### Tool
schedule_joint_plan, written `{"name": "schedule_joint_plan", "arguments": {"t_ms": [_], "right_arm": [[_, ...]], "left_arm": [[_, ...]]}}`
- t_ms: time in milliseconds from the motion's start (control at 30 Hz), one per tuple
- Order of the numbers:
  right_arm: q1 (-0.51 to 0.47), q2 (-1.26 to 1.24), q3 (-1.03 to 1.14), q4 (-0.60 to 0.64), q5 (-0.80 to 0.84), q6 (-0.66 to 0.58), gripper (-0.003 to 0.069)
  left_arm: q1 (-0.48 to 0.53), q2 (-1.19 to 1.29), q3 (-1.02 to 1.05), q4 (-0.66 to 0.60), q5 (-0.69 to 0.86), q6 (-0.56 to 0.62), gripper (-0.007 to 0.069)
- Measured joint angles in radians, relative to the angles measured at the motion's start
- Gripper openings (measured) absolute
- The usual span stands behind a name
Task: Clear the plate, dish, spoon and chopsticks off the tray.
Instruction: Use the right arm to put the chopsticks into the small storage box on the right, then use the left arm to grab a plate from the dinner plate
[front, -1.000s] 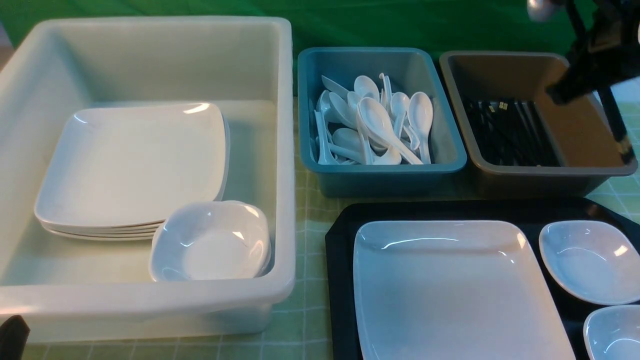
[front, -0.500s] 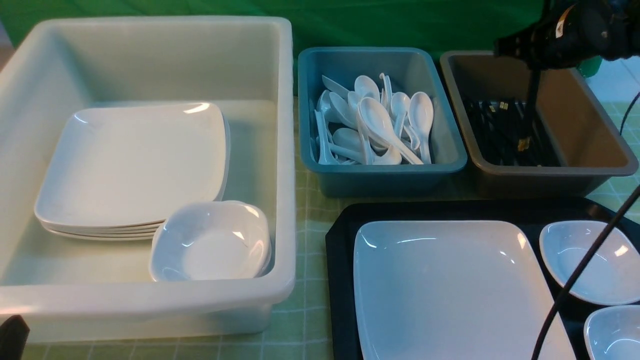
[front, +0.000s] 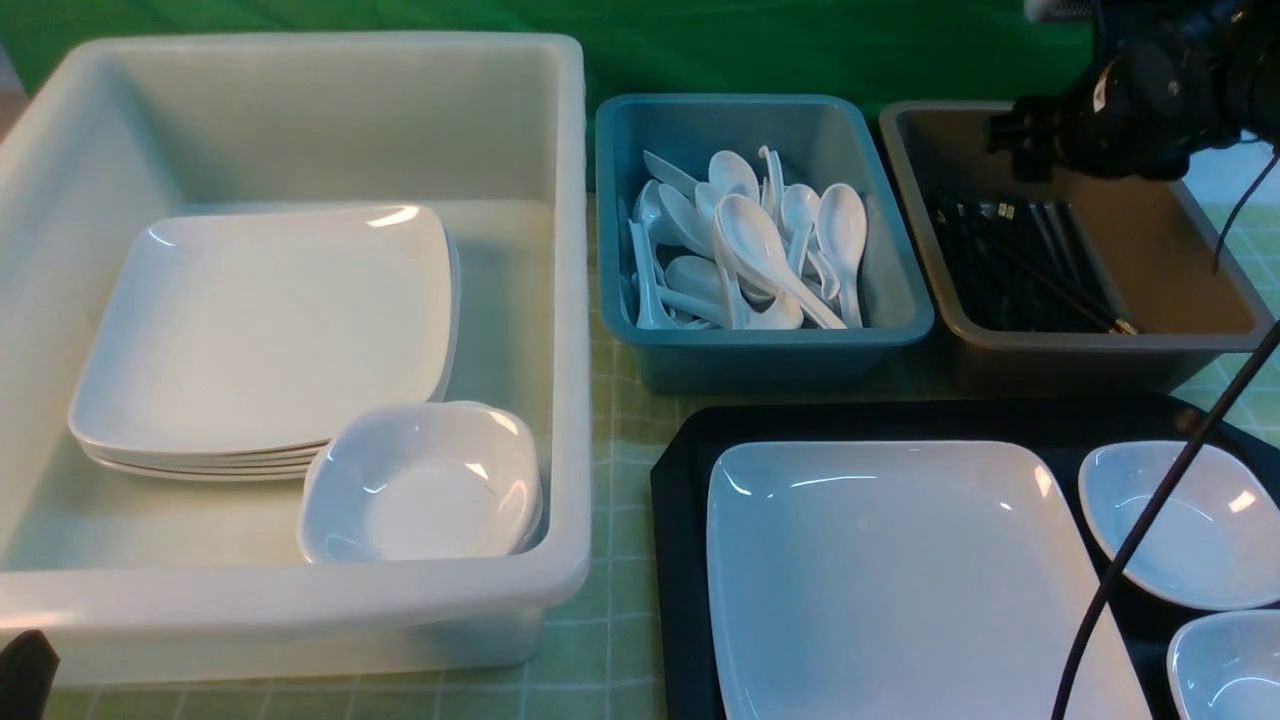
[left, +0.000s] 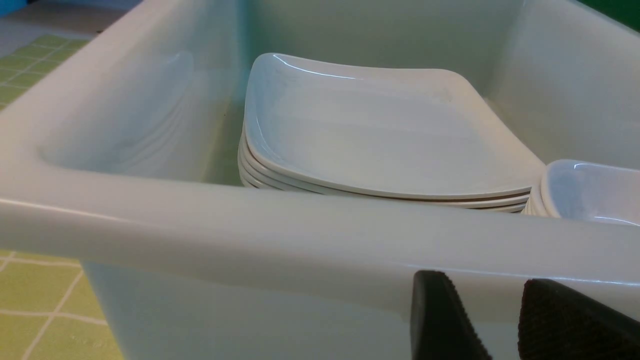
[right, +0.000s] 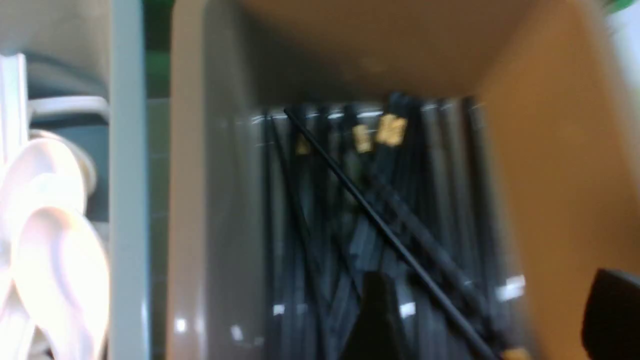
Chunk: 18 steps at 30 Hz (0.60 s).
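chopsticks (front: 1050, 275) diagonal in brown tub (front: 1090, 346), tip near-right

Right tool (right: 492, 320) hangs over the brown tub (front: 1170, 270), jaws spread. That tub's floor is covered with chopsticks (front: 1010, 270) from left to right. Blue tub (front: 760, 360) is packed with spoons (front: 760, 240). A black cable (front: 1150, 520) slants across the tray (front: 690, 520), over a small dish (front: 1220, 540). Open table (front: 625, 450) runs between tray and white tub (front: 300, 600). The tub's near wall stands right before the left tool (left: 500, 325). Inside, there's bare floor right of the stacked plates (front: 260, 330).
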<state>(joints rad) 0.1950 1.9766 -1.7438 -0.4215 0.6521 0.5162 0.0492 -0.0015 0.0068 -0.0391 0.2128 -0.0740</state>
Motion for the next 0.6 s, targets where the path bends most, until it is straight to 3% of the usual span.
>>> {"name": "schedule_joint_plan", "arguments": {"t_ms": [67, 167, 267, 367, 600], "right_arm": [[0.000, -0.036, -0.016, 0.002, 0.051, -0.076, 0.0443], [0.000, -0.160, -0.056, 0.039, 0.213, -0.292, 0.0248], [0.000, -0.259, -0.065, 0.084, 0.383, -0.370, 0.0072], [0.000, -0.351, -0.054, 0.159, 0.515, -0.390, 0.0018], [0.000, -0.586, 0.137, 0.382, 0.557, -0.440, 0.0008]], "left_arm": [[0.000, 0.000, 0.000, 0.000, 0.000, 0.000, 0.0223], [0.000, 0.000, 0.000, 0.000, 0.000, 0.000, 0.0223], [0.000, 0.000, 0.000, 0.000, 0.000, 0.000, 0.0223], [0.000, 0.000, 0.000, 0.000, 0.000, 0.000, 0.0223], [0.000, 0.000, 0.000, 0.000, 0.000, 0.000, 0.0223]]}}
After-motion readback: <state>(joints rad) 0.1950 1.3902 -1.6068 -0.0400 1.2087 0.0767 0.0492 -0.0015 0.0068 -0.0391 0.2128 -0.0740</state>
